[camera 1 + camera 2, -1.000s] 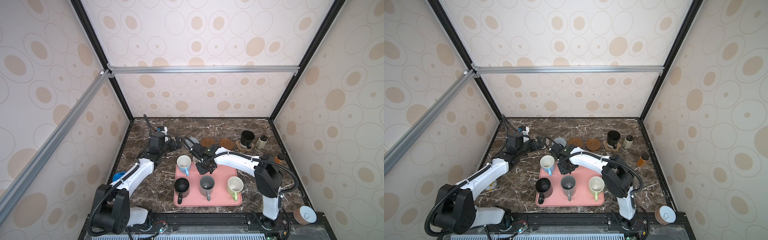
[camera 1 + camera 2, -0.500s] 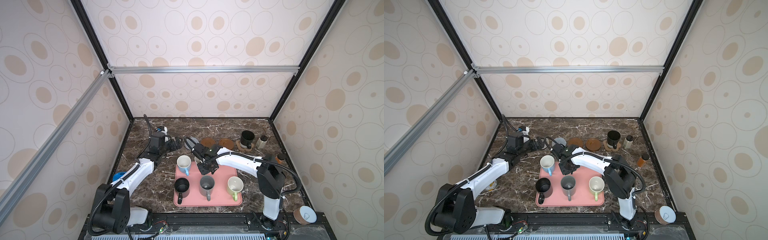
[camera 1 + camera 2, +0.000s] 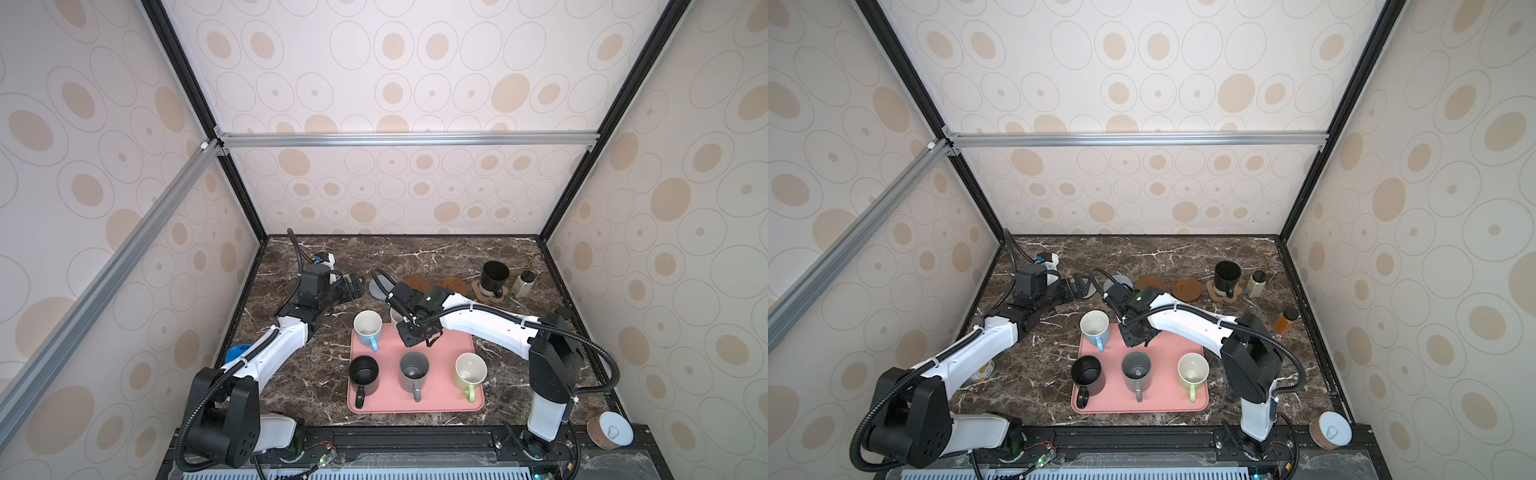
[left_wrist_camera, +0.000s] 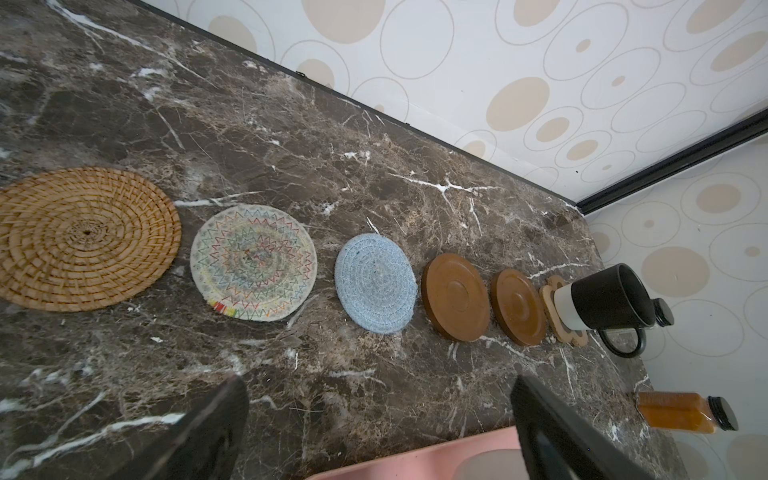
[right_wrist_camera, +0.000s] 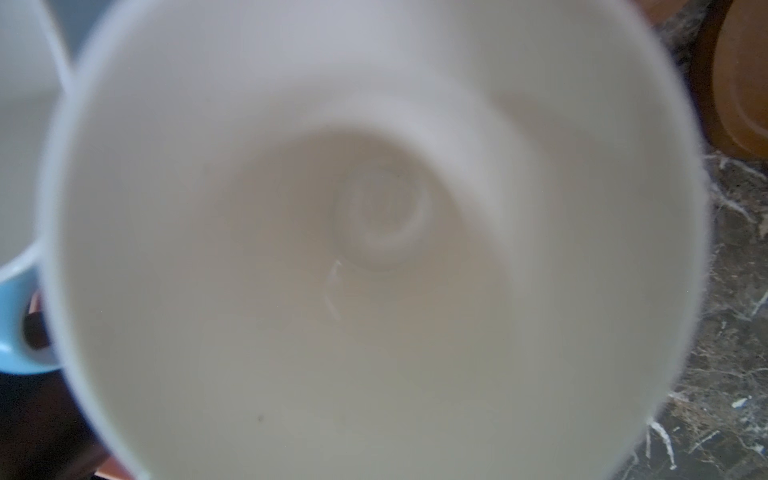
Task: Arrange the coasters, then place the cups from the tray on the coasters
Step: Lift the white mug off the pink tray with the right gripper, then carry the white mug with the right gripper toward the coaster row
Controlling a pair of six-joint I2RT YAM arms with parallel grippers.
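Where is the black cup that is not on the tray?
In both top views the black cup stands at the back right of the table, on the paw-shaped coaster, between a brown wooden disc and a small dark-capped bottle.

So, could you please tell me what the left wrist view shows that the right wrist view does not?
Left wrist only: the rattan coaster, cream woven coaster, grey-blue coaster, the paw-shaped coaster under the black cup, an amber bottle, and the open left gripper.
Right wrist only: a blurred close-up into a pale-lined cup, with the light blue cup beside it.
Both: the marble table and a brown wooden disc; the left wrist view shows two discs.
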